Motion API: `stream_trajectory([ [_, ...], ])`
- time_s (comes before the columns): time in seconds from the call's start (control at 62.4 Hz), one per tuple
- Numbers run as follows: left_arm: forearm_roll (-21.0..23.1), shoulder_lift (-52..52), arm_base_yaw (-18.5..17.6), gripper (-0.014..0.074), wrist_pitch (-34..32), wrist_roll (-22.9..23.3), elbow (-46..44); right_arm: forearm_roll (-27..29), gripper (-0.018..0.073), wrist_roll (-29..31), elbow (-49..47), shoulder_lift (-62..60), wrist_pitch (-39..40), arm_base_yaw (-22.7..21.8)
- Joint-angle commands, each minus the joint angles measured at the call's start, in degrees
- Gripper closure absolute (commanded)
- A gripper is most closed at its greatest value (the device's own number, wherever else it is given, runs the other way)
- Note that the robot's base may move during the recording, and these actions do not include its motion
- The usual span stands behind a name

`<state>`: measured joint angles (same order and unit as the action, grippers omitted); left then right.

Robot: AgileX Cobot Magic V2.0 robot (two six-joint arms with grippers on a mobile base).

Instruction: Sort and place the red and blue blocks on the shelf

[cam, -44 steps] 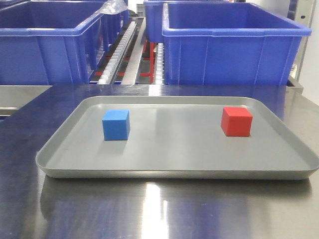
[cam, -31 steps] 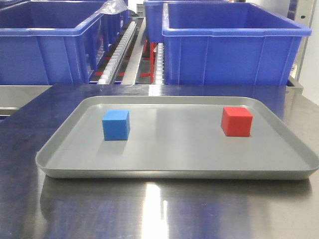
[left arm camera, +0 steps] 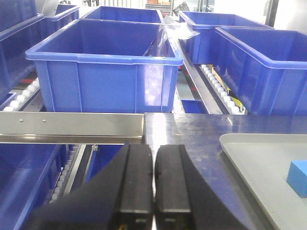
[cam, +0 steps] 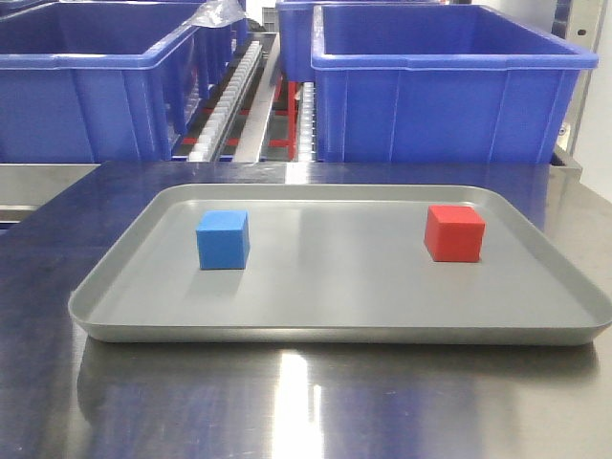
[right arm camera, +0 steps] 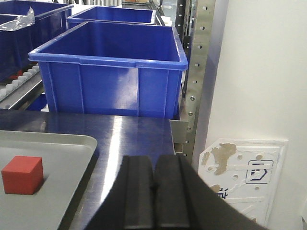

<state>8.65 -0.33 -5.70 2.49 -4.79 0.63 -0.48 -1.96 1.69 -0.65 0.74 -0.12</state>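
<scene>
Nothing moved; blue block [left arm camera: 298, 178] lies apart from left gripper [left arm camera: 153, 154].

Left claw [left arm camera: 154, 155] and right claw [right arm camera: 153, 167] are matte black.

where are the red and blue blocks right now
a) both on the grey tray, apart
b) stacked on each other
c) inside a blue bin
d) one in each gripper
A: the blue block and the red block both sit on the grey tray, well apart, while the left gripper and the right gripper are shut and hold nothing.
</scene>
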Motion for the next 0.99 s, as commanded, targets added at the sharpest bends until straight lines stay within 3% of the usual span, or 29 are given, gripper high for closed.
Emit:
stream_trajectory([
  [0.0, 0.04, -0.94, -0.34, 0.0472, -4.60, 0.25, 1.45, 0.10, 0.0501, 0.15, -1.17, -1.05, 5.25, 0.12],
  [0.977, 0.04, -0.94, -0.34, 0.0472, -4.60, 0.25, 1.45, 0.10, 0.0501, 0.14, -1.22, -1.05, 5.32, 0.12],
])
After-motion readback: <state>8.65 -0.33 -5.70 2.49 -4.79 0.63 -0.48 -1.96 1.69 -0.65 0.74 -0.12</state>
